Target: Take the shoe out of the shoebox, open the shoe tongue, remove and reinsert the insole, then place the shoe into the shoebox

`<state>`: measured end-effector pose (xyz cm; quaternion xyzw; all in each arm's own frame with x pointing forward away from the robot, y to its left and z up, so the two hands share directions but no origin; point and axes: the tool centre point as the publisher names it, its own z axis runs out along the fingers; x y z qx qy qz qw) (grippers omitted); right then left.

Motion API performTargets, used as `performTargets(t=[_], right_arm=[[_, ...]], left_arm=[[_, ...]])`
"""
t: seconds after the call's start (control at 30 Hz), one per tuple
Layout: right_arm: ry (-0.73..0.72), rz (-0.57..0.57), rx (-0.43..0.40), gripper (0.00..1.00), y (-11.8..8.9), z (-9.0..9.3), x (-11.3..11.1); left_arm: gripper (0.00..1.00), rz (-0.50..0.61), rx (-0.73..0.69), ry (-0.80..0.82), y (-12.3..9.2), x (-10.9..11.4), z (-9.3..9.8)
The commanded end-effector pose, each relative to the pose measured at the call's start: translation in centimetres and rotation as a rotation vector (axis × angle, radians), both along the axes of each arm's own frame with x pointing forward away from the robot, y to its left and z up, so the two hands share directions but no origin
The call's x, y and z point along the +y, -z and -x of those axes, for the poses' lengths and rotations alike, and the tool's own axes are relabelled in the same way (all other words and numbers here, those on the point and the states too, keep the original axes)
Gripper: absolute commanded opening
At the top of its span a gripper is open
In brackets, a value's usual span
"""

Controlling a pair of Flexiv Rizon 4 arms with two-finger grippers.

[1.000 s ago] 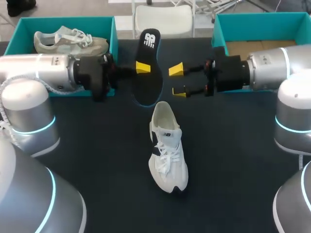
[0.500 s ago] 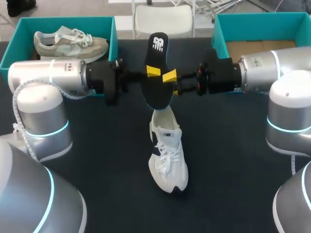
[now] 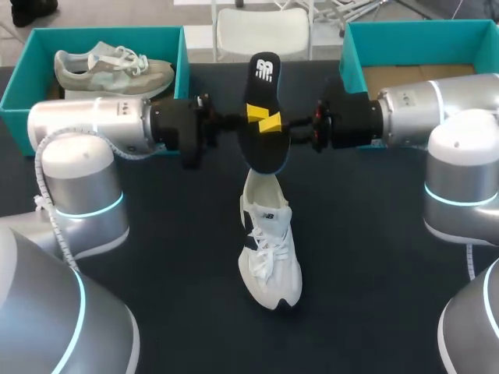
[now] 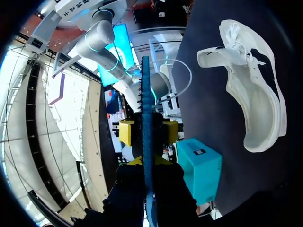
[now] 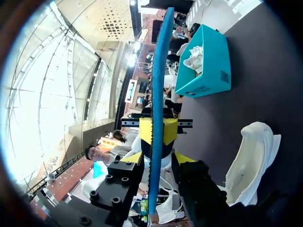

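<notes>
My left gripper (image 3: 251, 118) is clamped on the insole (image 3: 265, 93) and holds it upright at 12 o'clock of the shoe (image 3: 269, 249), above the heel. My right gripper (image 3: 274, 125) straddles the insole from 3 o'clock with its fingers closing, apparently positioned for a handover.

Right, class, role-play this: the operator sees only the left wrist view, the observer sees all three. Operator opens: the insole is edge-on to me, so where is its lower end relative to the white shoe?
Observer: In the head view the insole stands upright, its lower end right at the heel opening of the white shoe; I cannot tell whether they touch.
Operator: I see the right shoebox only from outside. Anything in it?
Observer: Only a bare cardboard floor shows; no shoe.
Operator: Is there a second box?
Observer: Yes, the left shoebox holds a grey shoe.
</notes>
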<state>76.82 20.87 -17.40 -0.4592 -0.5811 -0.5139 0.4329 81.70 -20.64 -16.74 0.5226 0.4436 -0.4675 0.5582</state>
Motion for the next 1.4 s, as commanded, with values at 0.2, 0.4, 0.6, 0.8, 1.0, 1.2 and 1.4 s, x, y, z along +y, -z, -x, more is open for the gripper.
performTargets(t=[0.2,0.4,0.6,0.8,1.0,1.2,1.4], right_arm=[[0.004,-0.001,0.005,0.29,0.2,-0.1,0.2],[0.004,-0.005,0.008,0.25,0.2,-0.2,0.2],[0.002,-0.009,0.008,0.19,0.4,-0.5,0.5],[0.0,-0.01,0.009,0.0,0.4,-0.7,0.5],[-0.001,-0.007,0.005,0.0,0.4,-0.8,0.4],[-0.002,-0.001,0.003,0.0,0.3,-0.9,0.2],[0.016,0.011,0.004,0.0,0.6,-0.8,0.0]], left_arm=[[0.0,0.008,0.004,-0.001,0.3,-0.5,0.0],[0.0,0.008,0.009,-0.002,0.4,-0.7,-0.1],[0.0,0.016,0.023,-0.006,0.4,-0.9,-0.1],[0.0,0.017,0.03,-0.006,0.4,-0.8,-0.1],[0.38,-0.002,0.039,-0.004,0.5,-0.4,0.0],[1.0,-0.015,0.102,-0.035,0.2,0.6,-0.5],[1.0,-0.04,0.239,-0.069,-0.4,2.7,-0.9]])
